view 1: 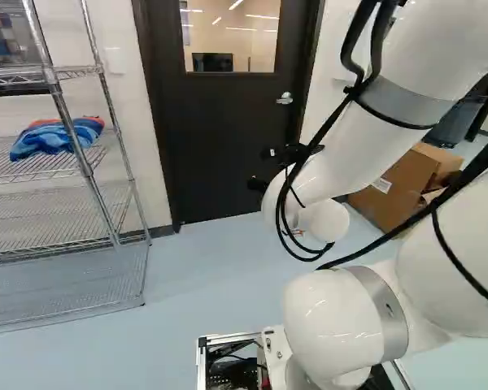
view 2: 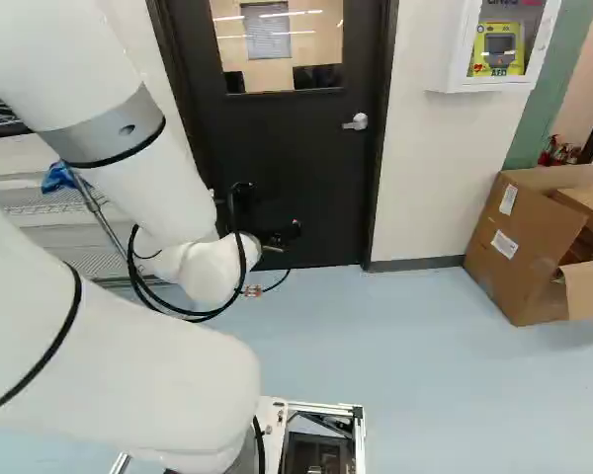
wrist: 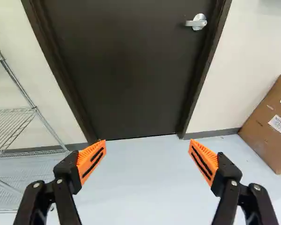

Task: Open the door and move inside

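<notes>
While the black door (wrist: 126, 70) stands closed ahead of the arm (view 2: 143, 168), the robot's gripper (view 2: 270, 210) is spread wide, its two fingers with orange pads (wrist: 92, 160) far apart, holding nothing and touching nothing. The silver lever handle (wrist: 196, 22) sits near the door's side edge, the one nearer an open cardboard box (view 2: 519, 237), and below the level of the window (view 2: 277, 44). In the wrist view it lies well ahead of the fingers, off toward that box and apart from both tips; in the right base view the gripper shows lower than the handle and nearer the opposite door edge. The arm is bent, its outer section sloping down toward the door's lower half, and the wrist faces ahead and downward, taking in the door's bottom edge and the pale floor (wrist: 145, 187) between the fingers. Beside the door's other edge stands a wire shelving rack (view 1: 50, 73), a blue and orange cloth (view 1: 57, 138) lying on one of its shelves.
</notes>
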Available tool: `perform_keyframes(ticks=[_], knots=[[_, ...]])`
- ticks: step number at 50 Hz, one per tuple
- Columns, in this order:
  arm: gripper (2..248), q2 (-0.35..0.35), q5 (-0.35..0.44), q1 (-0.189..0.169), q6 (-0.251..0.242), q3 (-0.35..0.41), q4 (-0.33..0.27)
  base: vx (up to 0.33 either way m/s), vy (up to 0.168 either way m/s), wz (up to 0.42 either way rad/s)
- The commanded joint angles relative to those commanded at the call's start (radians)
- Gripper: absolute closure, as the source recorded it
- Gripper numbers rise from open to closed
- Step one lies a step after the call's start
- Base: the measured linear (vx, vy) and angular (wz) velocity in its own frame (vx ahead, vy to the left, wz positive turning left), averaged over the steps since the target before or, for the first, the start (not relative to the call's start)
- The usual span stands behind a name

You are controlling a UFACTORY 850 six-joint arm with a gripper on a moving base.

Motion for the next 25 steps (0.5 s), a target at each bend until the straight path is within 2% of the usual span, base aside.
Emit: perform_keyframes(ticks=[25], knots=[[3,0.0,0.0,0.0,0.0,0.0,0.0,0.192,-0.062,0.008]])
